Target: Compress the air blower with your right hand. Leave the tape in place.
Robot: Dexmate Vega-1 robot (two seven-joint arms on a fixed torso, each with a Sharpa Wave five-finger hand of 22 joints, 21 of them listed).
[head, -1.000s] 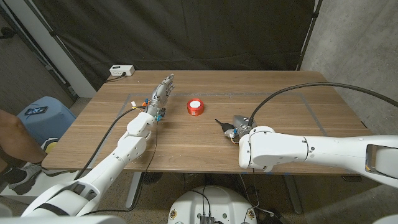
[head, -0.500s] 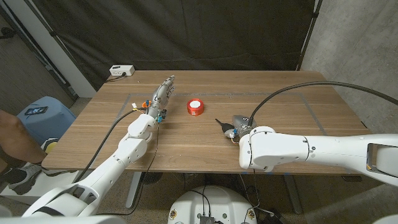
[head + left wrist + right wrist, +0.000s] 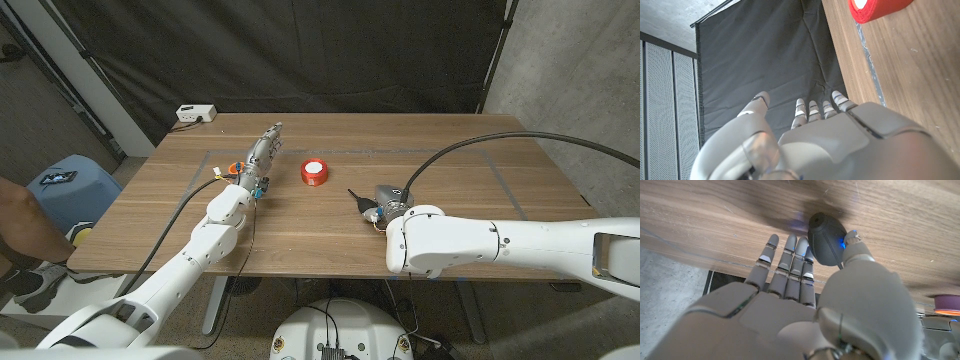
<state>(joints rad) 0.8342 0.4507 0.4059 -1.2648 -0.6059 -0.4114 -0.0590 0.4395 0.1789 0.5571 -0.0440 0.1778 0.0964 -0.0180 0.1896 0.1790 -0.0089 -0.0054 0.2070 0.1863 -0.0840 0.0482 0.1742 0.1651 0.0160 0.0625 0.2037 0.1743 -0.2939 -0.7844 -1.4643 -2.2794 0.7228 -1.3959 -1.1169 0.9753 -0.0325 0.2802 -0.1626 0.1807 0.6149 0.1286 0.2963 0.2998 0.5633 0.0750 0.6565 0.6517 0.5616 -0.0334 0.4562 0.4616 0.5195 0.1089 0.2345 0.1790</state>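
Here, on the wooden desk (image 3: pixel 460 150): a dark air blower (image 3: pixel 366 205), bulb near the front right of the middle, thin nozzle pointing toward the robot's left. In the right wrist view, seen as a dark rounded bulb (image 3: pixel 826 244) lying on the wood.

Right hand (image 3: pixel 805 295) around that bulb: straight fingers (image 3: pixel 790 262) alongside one flank, thumb (image 3: pixel 854 247) against the other. Touching on the thumb side, apparently touching on the finger side; no visible dent in the bulb. Whether truly gripped or merely bracketed: cannot tell. In the head view, mostly hidden behind the bulky white right forearm (image 3: pixel 480 243), only grey parts visible just beside the blower.

Red tape (image 3: pixel 314 172), a roll with a white core, lying flat near the desk's middle, well apart from the blower, between the two hands. Also visible at the edge of the left wrist view (image 3: pixel 877 9).

Left hand (image 3: pixel 260 152) just beside the tape on the robot's left, not touching it, fingers (image 3: pixel 812 110) extended and close together, holding nothing, pointing toward the black curtain (image 3: pixel 330 50).

White power strip (image 3: pixel 195 114) at the far left corner of the desk. Blue stool (image 3: pixel 68 183) on the floor to the left.
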